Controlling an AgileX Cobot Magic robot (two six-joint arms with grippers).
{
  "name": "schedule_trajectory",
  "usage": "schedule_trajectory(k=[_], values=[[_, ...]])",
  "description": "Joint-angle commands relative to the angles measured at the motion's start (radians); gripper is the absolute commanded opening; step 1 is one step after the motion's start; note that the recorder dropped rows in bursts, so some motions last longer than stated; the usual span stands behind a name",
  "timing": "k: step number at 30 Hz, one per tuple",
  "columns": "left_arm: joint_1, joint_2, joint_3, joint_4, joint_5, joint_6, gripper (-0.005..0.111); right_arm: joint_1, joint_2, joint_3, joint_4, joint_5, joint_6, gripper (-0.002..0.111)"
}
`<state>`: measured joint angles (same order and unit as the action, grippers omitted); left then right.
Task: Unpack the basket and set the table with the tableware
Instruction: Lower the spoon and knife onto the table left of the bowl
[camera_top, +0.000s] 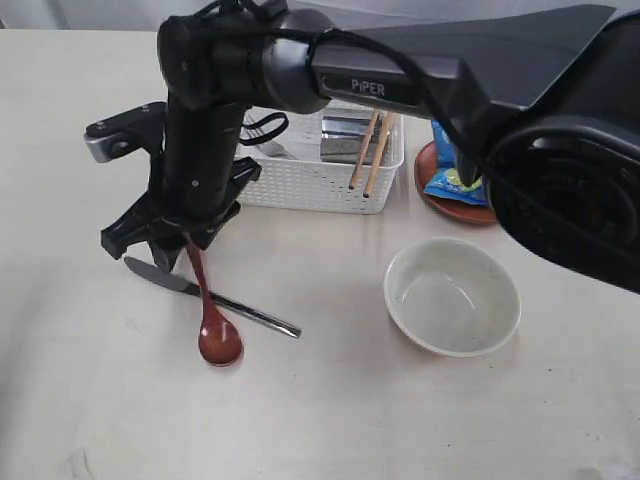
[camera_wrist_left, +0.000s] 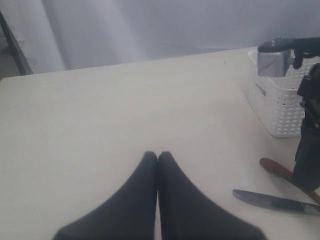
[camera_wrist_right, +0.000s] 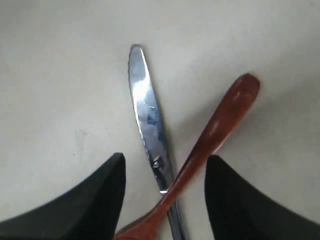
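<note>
Exterior view: beside the basket (camera_top: 320, 185), the spoon (camera_top: 215, 325) is lying across the knife (camera_top: 255, 315) under the right gripper (camera_top: 165, 240). Left wrist view: the left gripper (camera_wrist_left: 157, 155) is pressing its fingers together, away from the basket. Right wrist view alone: the right gripper's fingers (camera_wrist_right: 100, 200) are standing spread, straddling both.

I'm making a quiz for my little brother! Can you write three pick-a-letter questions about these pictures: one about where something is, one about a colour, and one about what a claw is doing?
1. Where are the chopsticks? A) leaning in the basket B) flat on the table C) in a claw
2. What colour is the spoon? A) blue B) reddish-brown C) green
3. The right claw is: A) open B) shut on the spoon C) shut on the knife
Answers: 1 A, they stick up over the basket's rim. 2 B, its scoop and handle look reddish-brown. 3 A, its fingers stand apart, with spoon and knife lying crossed on the table.
</note>
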<state>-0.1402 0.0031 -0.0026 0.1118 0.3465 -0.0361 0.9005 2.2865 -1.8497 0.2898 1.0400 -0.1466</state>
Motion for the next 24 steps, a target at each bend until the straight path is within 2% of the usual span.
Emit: schedule_trajectory(k=[1,10,12,18,19,24], values=[[0.0,-0.003,0.003,-0.011,-0.002,-0.005,0.0,-0.001,-0.003,-0.009,-0.018,0.07,0.055,0.048],[0.0,-0.003,0.003,0.001,-0.002,-0.005,0.0,-0.001,0.07,0.001,-0.072,0.033,0.071,0.046],[0.0,-0.003,0.003,0.001,-0.002,-0.005,0.0,-0.001,0.072,0.001,-0.072,0.018,0.071,0.039],[0.0,-0.003,0.003,0.001,-0.002,-0.005,0.0,-0.001,0.074,0.001,-0.072,0.012,0.055,0.003],[0.0,-0.003,0.003,0.001,-0.002,-0.005,0.0,-0.001,0.074,0.001,-0.072,0.014,0.053,0.0],[0.0,-0.003,0.003,0.001,-0.002,-0.005,0.0,-0.001,0.072,0.001,-0.072,0.035,0.053,0.0]])
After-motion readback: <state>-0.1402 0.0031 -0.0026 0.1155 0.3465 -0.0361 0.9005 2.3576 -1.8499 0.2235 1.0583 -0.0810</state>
